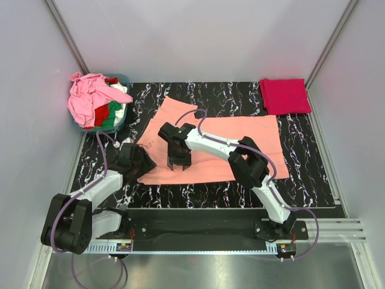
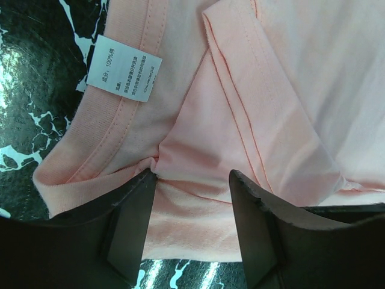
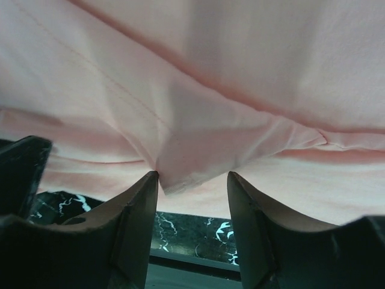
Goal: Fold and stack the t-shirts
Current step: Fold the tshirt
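Note:
A salmon-orange t-shirt (image 1: 228,144) lies spread flat on the black marbled table (image 1: 313,174). My left gripper (image 1: 143,164) is open at the shirt's near left corner. In the left wrist view (image 2: 192,174) its jaws straddle a fold of salmon cloth (image 2: 198,198) by the collar and white label (image 2: 125,75). My right gripper (image 1: 179,162) is open over the shirt's near edge. In the right wrist view (image 3: 192,176) a folded corner of the cloth (image 3: 198,162) sits between its jaws. A crimson-pink t-shirt (image 1: 284,95) lies folded at the back right.
A teal tub (image 1: 122,79) at the back left holds a heap of light pink (image 1: 84,99), red, green and white shirts. Grey walls close the table at the back and both sides. The arm bases stand on a black rail (image 1: 198,226) at the near edge.

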Controlling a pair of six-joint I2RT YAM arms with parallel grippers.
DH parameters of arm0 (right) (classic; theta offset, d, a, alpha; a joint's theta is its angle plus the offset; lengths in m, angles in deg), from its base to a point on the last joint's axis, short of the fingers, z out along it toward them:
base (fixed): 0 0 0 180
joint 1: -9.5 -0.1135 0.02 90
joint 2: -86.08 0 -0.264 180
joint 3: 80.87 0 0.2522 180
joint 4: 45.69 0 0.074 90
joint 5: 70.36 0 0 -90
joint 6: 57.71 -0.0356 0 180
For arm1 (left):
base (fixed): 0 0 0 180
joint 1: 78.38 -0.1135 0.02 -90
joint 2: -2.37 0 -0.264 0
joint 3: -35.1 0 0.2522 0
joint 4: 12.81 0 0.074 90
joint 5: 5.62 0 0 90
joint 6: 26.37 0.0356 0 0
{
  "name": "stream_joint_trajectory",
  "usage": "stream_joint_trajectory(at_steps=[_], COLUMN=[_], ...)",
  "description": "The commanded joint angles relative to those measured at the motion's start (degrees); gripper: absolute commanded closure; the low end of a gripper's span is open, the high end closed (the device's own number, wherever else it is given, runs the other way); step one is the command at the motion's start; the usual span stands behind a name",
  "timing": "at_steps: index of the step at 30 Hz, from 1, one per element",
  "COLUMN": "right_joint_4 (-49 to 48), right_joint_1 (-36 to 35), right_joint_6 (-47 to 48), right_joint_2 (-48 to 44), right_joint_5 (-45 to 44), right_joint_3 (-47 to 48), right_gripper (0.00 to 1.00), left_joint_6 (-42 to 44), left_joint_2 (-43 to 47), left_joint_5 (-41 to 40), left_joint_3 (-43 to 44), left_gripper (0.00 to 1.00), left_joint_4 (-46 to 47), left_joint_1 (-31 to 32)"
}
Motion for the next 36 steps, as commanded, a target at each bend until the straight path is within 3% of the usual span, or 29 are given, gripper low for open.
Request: stream_joint_trajectory(at_steps=[1,12,19,23,36], right_joint_4=[2.67,3.81,4.51,5.13,1.53], right_joint_1=[-0.98,-1.42,-1.33,-1.07,8.16], right_joint_6=[0.15,0.68,1.12,1.56,1.21], right_joint_2=[1.53,3.29,3.82,4.0,5.92], right_joint_5=[-3.16,-4.39,-4.65,-5.53,3.52], right_joint_3=[2.76,5.66,7.42,9.61,12.08], right_gripper=[0.44,0.61,0.9,1.0,1.0], left_joint_6=[1.02,1.2,1.11,1.2,1.2], left_joint_2=[-0.74,-0.74,-0.65,-0.56,-0.82], left_joint_5=[-2.3,-2.21,-2.21,-2.12,-2.3], left_joint_3=[-1.97,-2.05,-2.05,-2.14,-2.05], left_gripper=[0.41,0.42,0.42,0.42,0.42], left_joint_4=[-1.73,-1.64,-1.55,-1.55,-1.73], left_joint_1=[-0.64,-0.64,-0.64,-0.64,-0.64])
